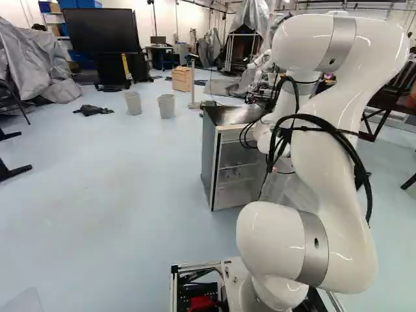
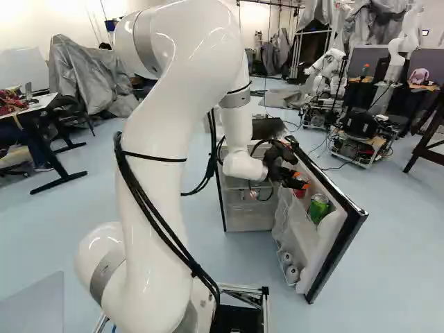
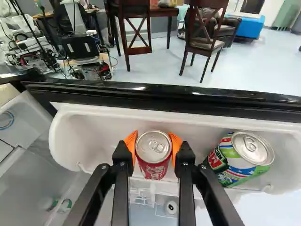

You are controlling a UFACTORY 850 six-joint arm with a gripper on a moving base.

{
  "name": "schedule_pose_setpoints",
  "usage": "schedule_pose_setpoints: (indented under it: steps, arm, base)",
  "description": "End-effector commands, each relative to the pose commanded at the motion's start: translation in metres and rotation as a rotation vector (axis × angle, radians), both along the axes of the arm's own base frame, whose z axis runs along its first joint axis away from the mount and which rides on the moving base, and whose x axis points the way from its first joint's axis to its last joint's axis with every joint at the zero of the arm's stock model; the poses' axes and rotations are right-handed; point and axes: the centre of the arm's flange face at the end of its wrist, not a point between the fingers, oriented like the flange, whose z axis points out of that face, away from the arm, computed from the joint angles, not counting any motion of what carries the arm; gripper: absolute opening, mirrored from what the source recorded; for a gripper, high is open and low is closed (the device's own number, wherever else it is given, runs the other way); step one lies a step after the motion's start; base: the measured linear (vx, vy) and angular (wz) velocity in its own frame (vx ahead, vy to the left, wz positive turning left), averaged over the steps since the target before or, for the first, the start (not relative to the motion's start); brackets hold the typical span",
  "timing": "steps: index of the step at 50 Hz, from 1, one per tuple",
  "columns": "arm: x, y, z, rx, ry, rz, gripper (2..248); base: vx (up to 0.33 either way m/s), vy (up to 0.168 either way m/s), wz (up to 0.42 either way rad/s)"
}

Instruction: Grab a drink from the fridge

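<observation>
The red-and-silver drink can [image 3: 154, 162] is standing roughly upright in the white plastic door shelf [image 3: 87, 136] of the grey fridge [image 1: 208, 156]. Its long axis is running up and down, and its silver lid and pull tab are facing the wrist camera. The black two-fingered gripper [image 2: 299, 182] is pinching this can from two sides, the orange pads [image 3: 131, 142] pressing on its wall near the lid.

The can is occupying a place between the shelf's two ends, nearer the rounded corner on the hinge side. A green, white and blue patterned can [image 3: 240, 165] is leaning toward the door's free edge, apart from the red one; its lid is tilting that way too.

The black-edged fridge door [image 2: 340, 254] is hanging open. Two small white round items [image 2: 289, 265] are resting in a lower shelf.

The pale blue floor [image 1: 123, 195] is running beneath the fridge. Two grey bins [image 1: 166, 106] are standing beside a light wooden crate [image 1: 182, 79]. A large black screen [image 1: 101, 29] is standing farther left in the left base view. Another robot [image 2: 326, 66] is standing beyond the fridge, and dark wooden chairs [image 3: 203, 45] are standing past the door.
</observation>
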Motion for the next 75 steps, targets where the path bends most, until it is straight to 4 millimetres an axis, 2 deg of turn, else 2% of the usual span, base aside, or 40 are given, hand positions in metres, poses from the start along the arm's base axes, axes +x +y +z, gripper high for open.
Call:
schedule_pose_setpoints:
  steps: [25, 52, 75]
  arm:
    - [-0.022, 0.026, 0.019, -0.157, -0.027, 0.022, 96]
    - [-0.054, 0.071, 0.035, -0.262, -0.040, 0.098, 96]
    - [-0.057, 0.113, 0.039, -0.278, -0.051, 0.267, 96]
  base:
    - [0.000, 0.000, 0.000]
    - [0.000, 0.000, 0.000]
    - [0.000, 0.000, 0.000]
